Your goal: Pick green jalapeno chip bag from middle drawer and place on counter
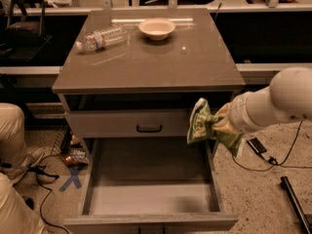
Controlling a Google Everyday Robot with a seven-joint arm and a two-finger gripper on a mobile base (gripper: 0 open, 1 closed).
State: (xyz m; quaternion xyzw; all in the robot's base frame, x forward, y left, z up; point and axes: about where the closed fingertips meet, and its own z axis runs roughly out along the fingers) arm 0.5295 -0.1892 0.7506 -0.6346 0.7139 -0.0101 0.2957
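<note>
My gripper (218,127) is shut on the green jalapeno chip bag (201,122) and holds it in the air above the right side wall of the open middle drawer (148,191), in front of the cabinet's right edge. The bag hangs crumpled, below the level of the counter (151,57). My white arm (273,104) reaches in from the right. The drawer's pale floor shows nothing in it.
A clear plastic water bottle (101,38) lies on the counter at the back left and a pale bowl (156,28) stands at the back middle. The shut upper drawer with a black handle (149,128) sits above the open one. A person's legs (12,179) are at the left.
</note>
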